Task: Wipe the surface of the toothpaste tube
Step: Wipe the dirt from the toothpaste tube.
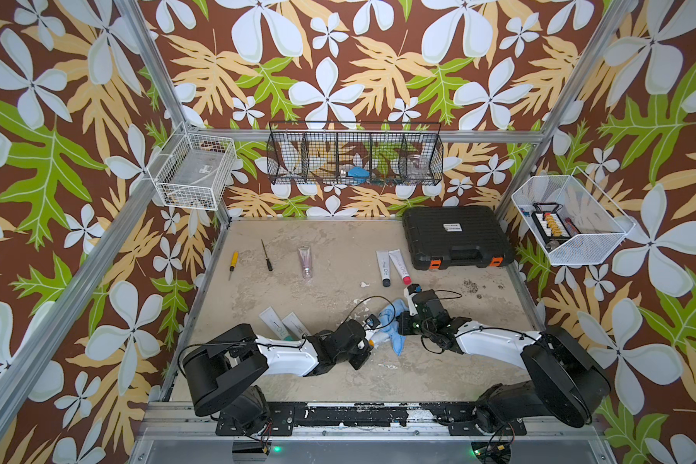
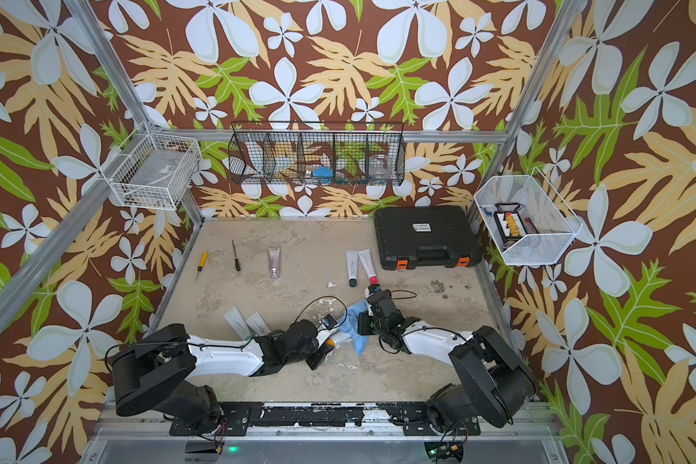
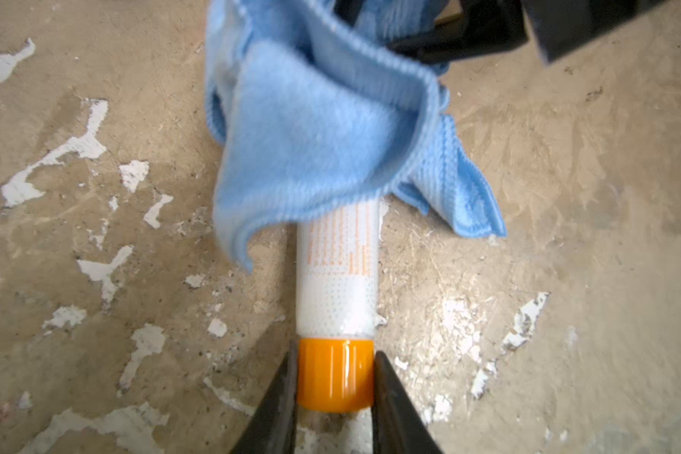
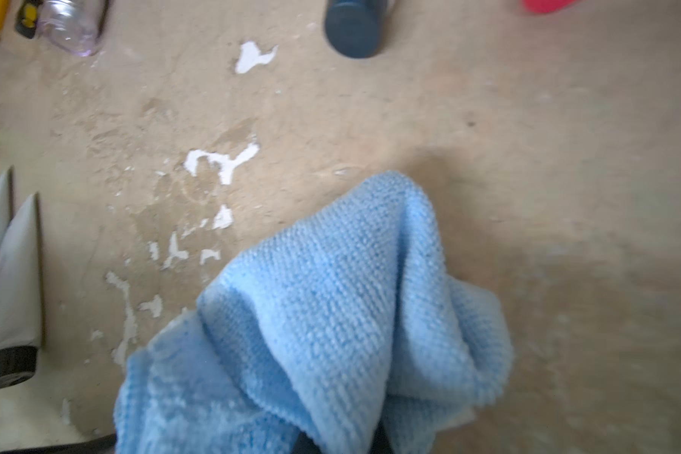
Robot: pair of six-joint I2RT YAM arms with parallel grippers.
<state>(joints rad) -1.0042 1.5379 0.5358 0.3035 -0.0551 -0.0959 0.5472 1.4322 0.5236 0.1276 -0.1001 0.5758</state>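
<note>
The toothpaste tube [image 3: 337, 283] is white with orange print and an orange cap [image 3: 335, 373], and it lies on the worn beige table. My left gripper [image 3: 335, 351] is shut on the cap, one black finger on each side. A blue cloth [image 3: 315, 137] drapes over the tube's far part and hides it. My right gripper [image 4: 341, 442] is shut on that cloth [image 4: 331, 314], its fingers almost buried in the folds. In both top views the cloth [image 1: 392, 323] [image 2: 352, 321] sits between the two wrists near the table's middle, with the orange cap [image 1: 372, 343] just showing.
Two white tubes [image 1: 284, 323] lie by the left arm. Two more tubes [image 1: 392, 265], a pink tube [image 1: 305, 261] and two screwdrivers [image 1: 232, 263] [image 1: 267, 255] lie further back. A black case [image 1: 455, 237] sits at the back right. Wire baskets [image 1: 354, 160] hang on the walls.
</note>
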